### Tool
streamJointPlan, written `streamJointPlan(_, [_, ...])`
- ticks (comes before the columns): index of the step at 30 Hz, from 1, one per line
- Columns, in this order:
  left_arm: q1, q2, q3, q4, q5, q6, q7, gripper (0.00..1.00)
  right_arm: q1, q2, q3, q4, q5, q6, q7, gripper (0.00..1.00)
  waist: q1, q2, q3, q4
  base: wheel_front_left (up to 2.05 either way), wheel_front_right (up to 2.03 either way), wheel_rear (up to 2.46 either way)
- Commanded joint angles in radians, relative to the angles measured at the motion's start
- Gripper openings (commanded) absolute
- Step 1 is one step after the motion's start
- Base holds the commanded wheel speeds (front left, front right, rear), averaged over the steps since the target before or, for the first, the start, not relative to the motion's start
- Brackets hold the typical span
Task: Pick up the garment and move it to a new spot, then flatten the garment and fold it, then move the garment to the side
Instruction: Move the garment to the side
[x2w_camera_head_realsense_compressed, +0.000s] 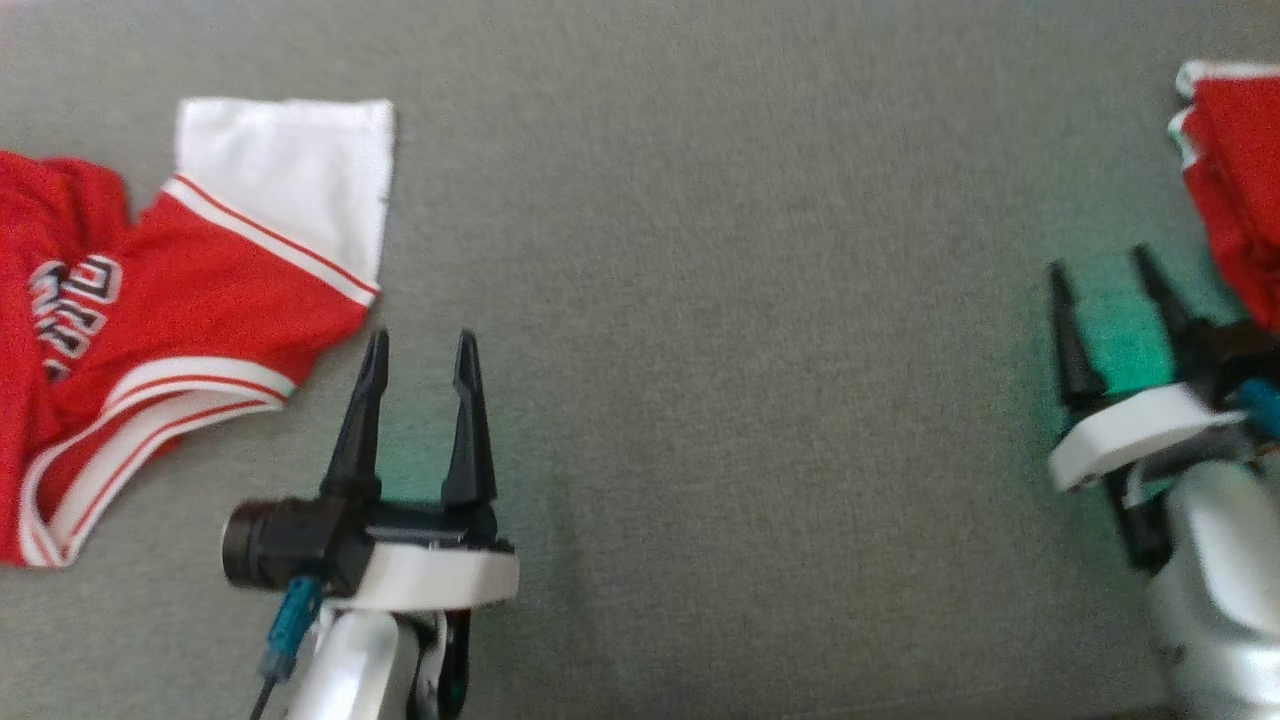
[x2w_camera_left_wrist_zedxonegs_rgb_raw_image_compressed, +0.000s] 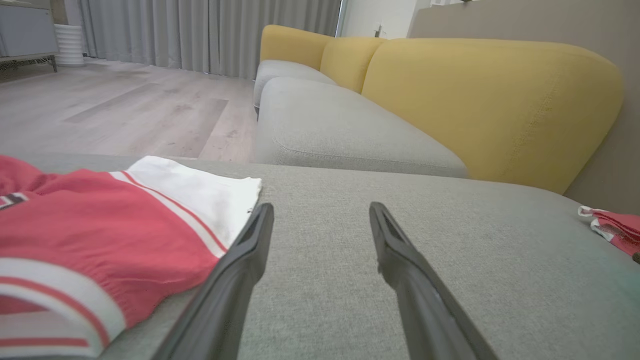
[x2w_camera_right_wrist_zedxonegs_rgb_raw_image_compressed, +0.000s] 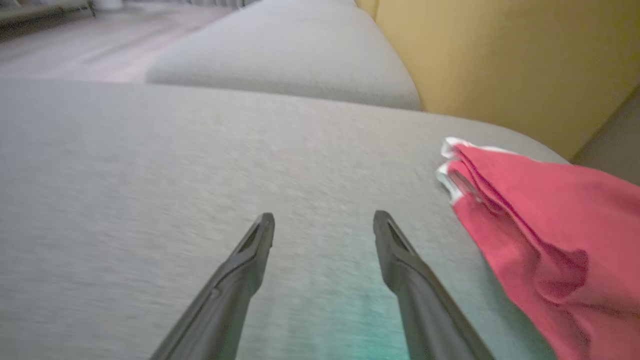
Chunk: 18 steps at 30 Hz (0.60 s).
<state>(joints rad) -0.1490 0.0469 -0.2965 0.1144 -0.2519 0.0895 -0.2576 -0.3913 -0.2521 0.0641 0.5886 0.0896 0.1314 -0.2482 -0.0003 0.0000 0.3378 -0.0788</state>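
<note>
A red sports garment (x2w_camera_head_realsense_compressed: 200, 300) with white trim lies rumpled on the grey sofa cushion (x2w_camera_head_realsense_compressed: 750, 300), just beside the left gripper (x2w_camera_head_realsense_compressed: 421, 345), fingers parted and empty. The right gripper (x2w_camera_head_realsense_compressed: 1098, 265), likewise parted and empty, sits near a folded red garment (x2w_camera_head_realsense_compressed: 1240, 180). Light and limp, the cloth looks best pinched at a hemmed edge. Its visible length runs from the striped hem nearest the robot to the white panel farther off.

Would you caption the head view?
Left gripper and right gripper open over a grey cushion, between a red garment and a red cloth.
</note>
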Motion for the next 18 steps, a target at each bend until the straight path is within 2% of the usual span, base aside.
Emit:
streamJointPlan(1, [0.016,0.003,0.027,-0.025,-0.014,0.008,-0.004,1.0,0.025,0.011,0.022,-0.06,0.012,-0.001,-0.013,1.0,0.0003,0.0,-0.094,0.046,0.0,0.0,0.0])
streamJointPlan(8, [0.113,0.003,0.049,-0.032,-0.029,0.018,-0.004,1.0,0.185,0.128,0.065,-0.212,0.024,-0.001,-0.013,1.0,0.0003,0.0,-0.222,0.073,0.0,0.0,0.0])
streamJointPlan(12, [0.166,0.003,0.062,-0.042,-0.014,0.029,-0.004,1.0,0.273,0.158,0.052,-0.29,0.018,-0.001,-0.013,1.0,0.0003,0.0,-0.289,0.087,0.0,0.0,0.0])
streamJointPlan(18, [0.237,0.003,0.076,-0.068,-0.003,0.036,-0.004,1.0,0.374,0.183,0.016,-0.332,-0.021,-0.001,-0.013,1.0,0.0003,0.0,-0.353,0.106,0.0,0.0,0.0])
